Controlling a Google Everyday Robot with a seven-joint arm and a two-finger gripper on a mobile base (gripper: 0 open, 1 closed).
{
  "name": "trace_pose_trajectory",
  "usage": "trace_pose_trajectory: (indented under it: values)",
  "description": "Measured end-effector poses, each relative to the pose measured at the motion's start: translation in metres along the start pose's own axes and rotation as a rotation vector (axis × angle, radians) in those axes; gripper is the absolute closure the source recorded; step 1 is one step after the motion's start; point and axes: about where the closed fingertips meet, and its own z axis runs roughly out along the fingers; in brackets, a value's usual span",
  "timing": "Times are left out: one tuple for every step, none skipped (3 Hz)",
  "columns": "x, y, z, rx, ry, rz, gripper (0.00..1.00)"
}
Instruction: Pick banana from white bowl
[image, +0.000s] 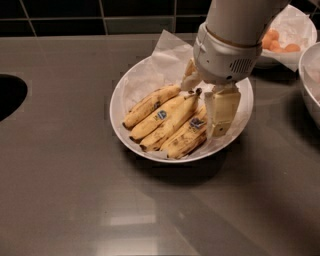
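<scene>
My gripper (206, 95) hangs low over the right side of the white bowl (120, 107). Its fingers are spread, one behind the stems and one in front. The banana (182, 140) lies nearest the front rim, brown-speckled and pressed against the other bananas (170, 112). They are packed side by side, so I judge the stem end the freest place to pinch.

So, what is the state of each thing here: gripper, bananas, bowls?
Wide white paper-lined bowl: upright, holding bananas.
Brown-speckled yellow banana: lying in it, not gripped.
Two-finger gripper: open, low over that banana's stem end.
Smaller bowl of orange fruits: upright, filled.
</scene>
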Motion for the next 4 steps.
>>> trace_pose_trajectory:
  values:
    - [0.002,-0.003,0.004,-0.009,0.000,0.001,0.33]
    - [0.005,-0.004,0.009,-0.022,-0.001,0.002,0.37]
    - [0.006,-0.005,0.013,-0.030,-0.003,-0.001,0.37]
    - [0.007,-0.004,0.024,-0.053,-0.014,-0.018,0.37]
